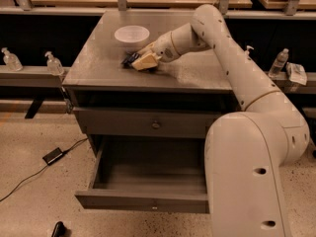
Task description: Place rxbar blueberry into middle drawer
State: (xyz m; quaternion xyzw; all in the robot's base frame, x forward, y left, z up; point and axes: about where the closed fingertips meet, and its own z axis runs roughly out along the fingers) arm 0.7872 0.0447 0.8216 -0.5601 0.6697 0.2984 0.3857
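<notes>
Camera view, near to far: middle drawer (143, 202), standing open, low at front. Above it, my gripper (144, 61) down on the cabinet top (197, 73), against the rxbar blueberry (130, 59); whether I grasp it, I cannot tell. White bowl (132, 35) just behind.

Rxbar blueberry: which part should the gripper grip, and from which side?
The rxbar blueberry lies flat on the cabinet top, just in front of the white bowl, partly covered by the gripper. Probably pinch its edges across the short width, coming down from above, on the side away from the bowl; lying flat, it offers no tall face.
</notes>
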